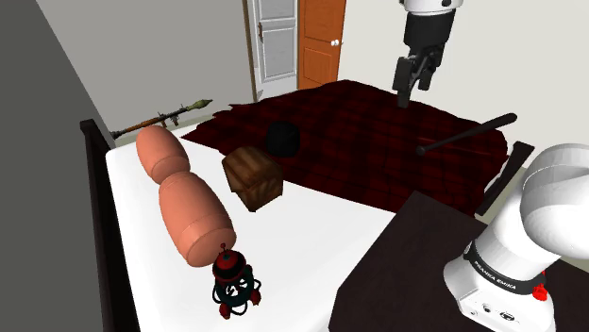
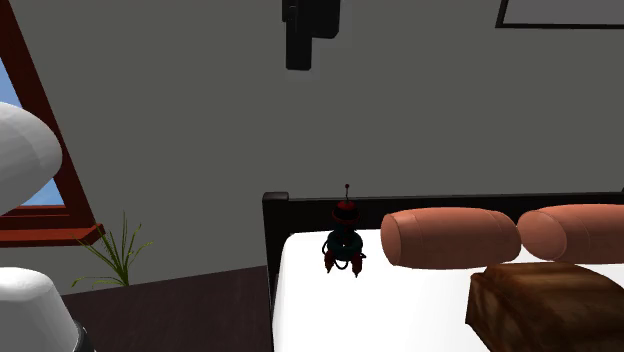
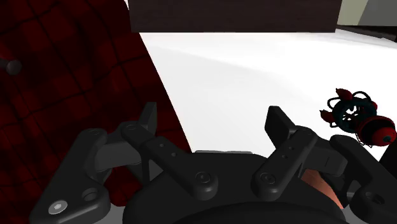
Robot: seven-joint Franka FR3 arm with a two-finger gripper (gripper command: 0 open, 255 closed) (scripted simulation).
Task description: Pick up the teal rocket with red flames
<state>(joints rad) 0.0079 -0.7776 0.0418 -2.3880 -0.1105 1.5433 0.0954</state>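
Your end effector point(image 1: 415, 91) hangs above the dark red checked blanket point(image 1: 378, 141), clear of it. Its two black fingers point(image 3: 278, 124) are spread apart with nothing between them. The wrist view looks past them to the blanket's edge and the bare white sheet point(image 3: 254, 70) of the bed.

The rocket point(image 1: 231, 281) stands upright on that sheet, well away from the end effector, just past the end of the nearer pink pillow point(image 1: 195, 217). It has a dark teal body, a red top and red bits at its base, all small and hard to make out. In the second exterior view you find it close to the bed's dark end board point(image 2: 300, 205).

A second pillow point(image 1: 160, 151) lies in line with the first. Beside them sits a brown wooden chest point(image 1: 253, 177); you cannot see inside it. A black round thing point(image 1: 281, 139) on the blanket is too dark to identify. A long dark rod point(image 1: 467, 132) lies across the blanket.
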